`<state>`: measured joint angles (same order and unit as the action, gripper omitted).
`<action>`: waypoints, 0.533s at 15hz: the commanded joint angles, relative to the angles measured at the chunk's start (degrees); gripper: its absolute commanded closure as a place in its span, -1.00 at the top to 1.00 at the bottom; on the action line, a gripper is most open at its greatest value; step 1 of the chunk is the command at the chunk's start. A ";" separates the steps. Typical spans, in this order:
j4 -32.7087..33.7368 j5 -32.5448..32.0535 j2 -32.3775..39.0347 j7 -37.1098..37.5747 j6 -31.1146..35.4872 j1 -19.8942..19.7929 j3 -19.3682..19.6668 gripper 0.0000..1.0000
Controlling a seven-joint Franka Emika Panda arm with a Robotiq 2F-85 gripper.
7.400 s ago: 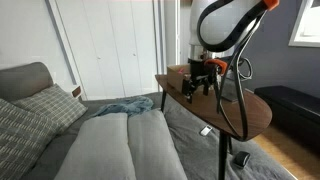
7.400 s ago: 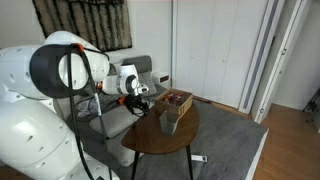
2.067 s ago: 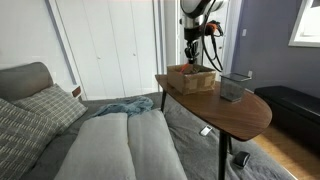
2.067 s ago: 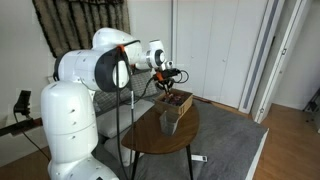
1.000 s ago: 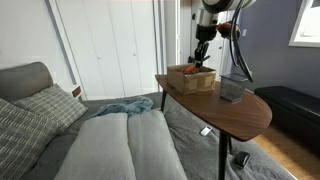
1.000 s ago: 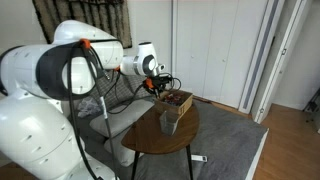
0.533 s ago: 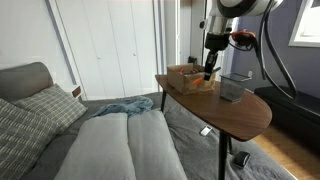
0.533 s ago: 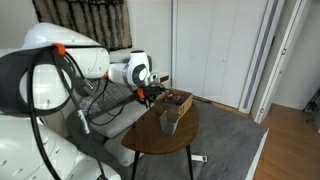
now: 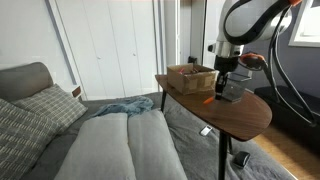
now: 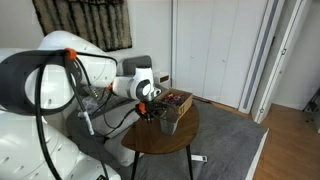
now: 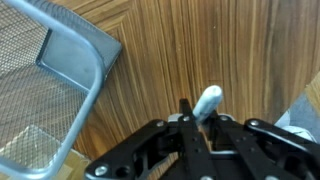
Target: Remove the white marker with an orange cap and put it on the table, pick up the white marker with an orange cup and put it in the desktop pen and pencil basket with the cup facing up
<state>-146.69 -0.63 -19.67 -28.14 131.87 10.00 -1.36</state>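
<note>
Gripping white marker point(image 11: 208, 98); gripper point(image 11: 200, 116) clamped on it above table point(image 11: 200, 40); basket point(image 11: 100, 70) beside.

jaws with white marker point(image 11: 208, 100) | from over brown box point(image 9: 190, 77) | to above table point(image 9: 245, 117) beside basket point(image 9: 236, 88)

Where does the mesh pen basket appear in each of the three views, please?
Exterior view: the basket sits right of centre, just right of the gripper.
Exterior view: the basket sits near the centre, in front of the brown box.
Wrist view: the basket fills the upper left; the gripper holds the marker at lower centre.
Shared landmark: the wooden table beneath it.
</note>
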 commanded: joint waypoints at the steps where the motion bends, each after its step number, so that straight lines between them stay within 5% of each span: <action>1: -1.70 2.00 1.05 1.01 3.85 0.40 0.66 -0.81; 2: -1.58 2.20 0.92 1.37 4.14 0.47 0.56 -0.21; 8: -1.20 0.68 -0.86 5.50 0.64 0.11 -0.91 0.47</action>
<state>-147.44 0.03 -18.89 -25.32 134.18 10.01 -1.30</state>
